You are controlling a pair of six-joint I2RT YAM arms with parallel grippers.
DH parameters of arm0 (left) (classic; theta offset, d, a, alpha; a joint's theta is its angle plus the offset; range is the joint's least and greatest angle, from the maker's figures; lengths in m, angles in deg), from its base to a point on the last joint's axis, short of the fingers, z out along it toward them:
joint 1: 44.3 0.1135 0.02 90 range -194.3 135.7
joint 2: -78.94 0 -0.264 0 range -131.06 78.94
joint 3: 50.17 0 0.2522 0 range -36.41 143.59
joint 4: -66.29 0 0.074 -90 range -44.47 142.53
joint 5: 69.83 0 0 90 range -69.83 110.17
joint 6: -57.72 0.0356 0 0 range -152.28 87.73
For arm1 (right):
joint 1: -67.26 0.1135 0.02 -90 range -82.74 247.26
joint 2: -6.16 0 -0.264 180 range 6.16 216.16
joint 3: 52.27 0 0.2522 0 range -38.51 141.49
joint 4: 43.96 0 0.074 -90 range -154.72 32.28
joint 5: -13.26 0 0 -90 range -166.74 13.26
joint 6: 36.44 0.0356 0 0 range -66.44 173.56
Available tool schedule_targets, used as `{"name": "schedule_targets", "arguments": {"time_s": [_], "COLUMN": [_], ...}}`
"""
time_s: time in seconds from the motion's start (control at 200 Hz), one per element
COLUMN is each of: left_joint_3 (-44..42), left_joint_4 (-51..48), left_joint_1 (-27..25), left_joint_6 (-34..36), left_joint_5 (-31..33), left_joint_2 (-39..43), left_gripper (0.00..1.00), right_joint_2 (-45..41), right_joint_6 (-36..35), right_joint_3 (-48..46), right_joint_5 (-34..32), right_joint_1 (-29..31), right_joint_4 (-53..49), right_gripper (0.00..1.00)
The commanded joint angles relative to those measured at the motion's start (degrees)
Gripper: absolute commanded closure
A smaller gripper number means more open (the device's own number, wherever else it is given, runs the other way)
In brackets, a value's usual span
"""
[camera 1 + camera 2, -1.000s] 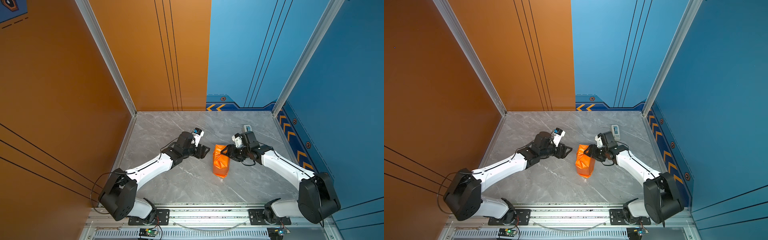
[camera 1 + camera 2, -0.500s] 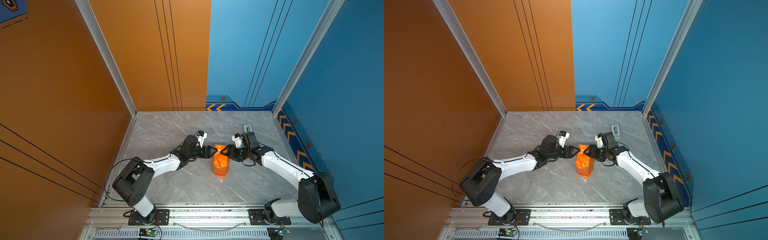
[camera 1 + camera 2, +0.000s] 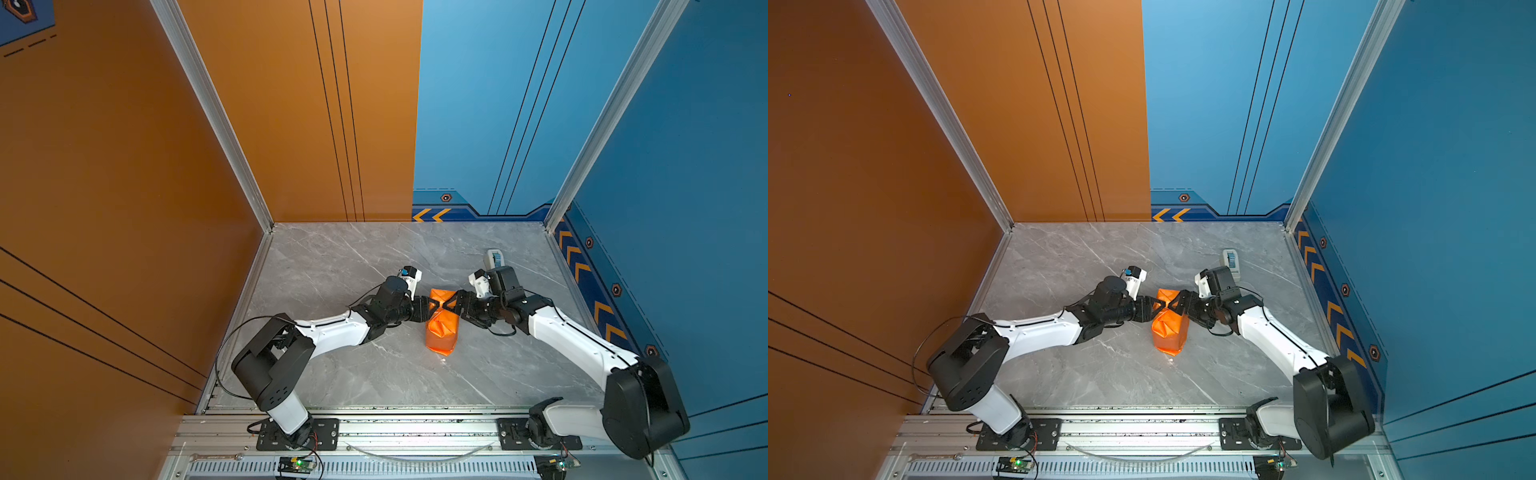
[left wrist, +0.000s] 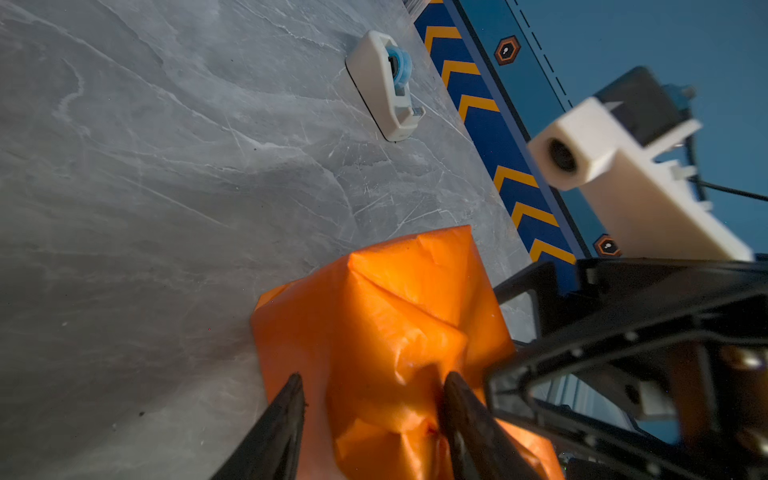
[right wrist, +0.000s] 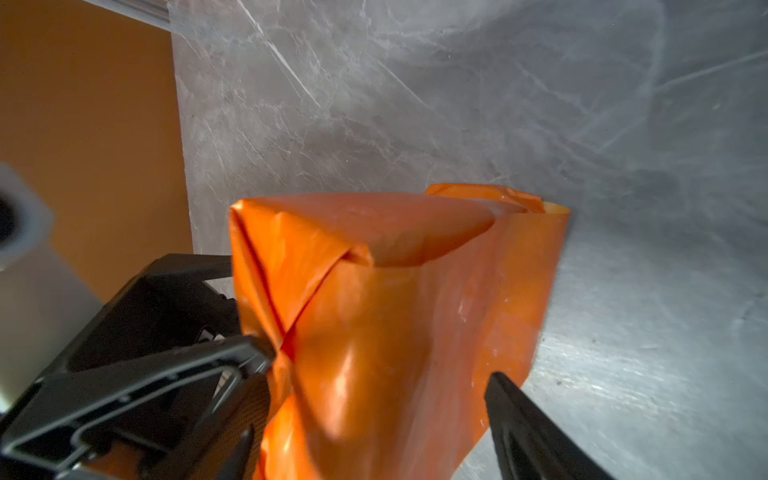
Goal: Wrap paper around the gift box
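Observation:
The paper (image 3: 441, 332) (image 3: 1169, 332) is glossy orange and folded into an upright creased parcel at mid-table. The gift box is hidden inside it. My left gripper (image 3: 434, 309) (image 3: 1158, 309) reaches the parcel's far end from the left. In the left wrist view, the gripper (image 4: 374, 384) is shut on a bulging fold of the paper (image 4: 374, 316), one finger pressed to each side. My right gripper (image 3: 451, 305) (image 3: 1177, 305) meets it from the right. In the right wrist view, the gripper (image 5: 370, 415) is open, its fingers well apart on either side of the paper (image 5: 395, 299).
A white tape dispenser (image 3: 494, 259) (image 3: 1230, 259) (image 4: 386, 83) with a blue roll stands behind the right arm, near the blue right wall with its chevron strip. The orange wall borders the table's left edge. Grey marble table (image 3: 332, 270) stretches around the parcel.
My left arm swung right to the parcel and its jaws narrowed onto the paper. My right gripper stayed at the parcel and its jaws widened off the paper.

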Motion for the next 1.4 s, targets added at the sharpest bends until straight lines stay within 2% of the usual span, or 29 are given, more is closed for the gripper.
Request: {"name": "schedule_targets", "arguments": {"time_s": [0.0,0.15,0.3,0.631,0.716,0.876,0.956,1.046,1.127,1.182,1.282,1.397], "left_joint_3": [-1.27,-1.37,-1.11,-0.89,-0.88,-0.83,-0.80,-0.63,-0.56,-0.45,-0.23,0.14], "left_joint_4": [-12.67,-13.08,-13.12,-13.43,-13.42,-13.82,-14.20,-14.26,-14.30,-14.49,-14.62,-14.83], "left_joint_1": [-0.63,-1.25,-1.61,-1.99,-2.09,-2.25,-2.43,-2.52,-2.57,-2.59,-2.68,-2.88], "left_joint_6": [3.05,3.16,3.19,3.83,4.04,4.60,4.85,4.94,5.01,5.11,5.19,5.34], "left_joint_5": [7.65,8.76,8.90,9.64,9.94,10.32,10.77,10.99,11.06,11.29,11.53,11.74], "left_joint_2": [-2.08,-2.10,-2.26,-1.83,-1.80,-1.62,-1.62,-1.74,-1.98,-2.02,-2.09,-2.18], "left_gripper": [0.46,0.47,0.47,0.46,0.46,0.47,0.46,0.47,0.47,0.47,0.47,0.47], "right_joint_2": [-4.72,-8.96,-9.56,-2.95,-2.28,-3.79,-4.57,-6.30,-9.86,-12.36,-14.26,-11.18], "right_joint_6": [-0.93,-0.31,-2.01,-5.28,-4.08,-0.42,-0.07,-0.48,-0.58,-1.25,-2.74,-4.12], "right_joint_3": [1.73,0.64,0.94,2.90,2.22,-2.00,-2.33,-1.51,-0.41,0.06,0.42,0.75], "right_joint_5": [-2.92,-4.82,-11.11,-14.04,-13.89,-12.02,-12.14,-10.99,-10.86,-11.24,-10.29,-7.11], "right_joint_1": [0.26,6.22,12.05,12.57,11.10,5.99,5.30,5.35,6.05,6.23,6.22,7.04], "right_joint_4": [-7.26,-10.48,-14.66,-13.08,-12.11,-11.53,-12.56,-12.52,-10.30,-9.48,-9.51,-10.69], "right_gripper": [0.14,0.18,0.17,0.21,0.28,0.50,0.54,0.51,0.31,0.24,0.22,0.23]}}
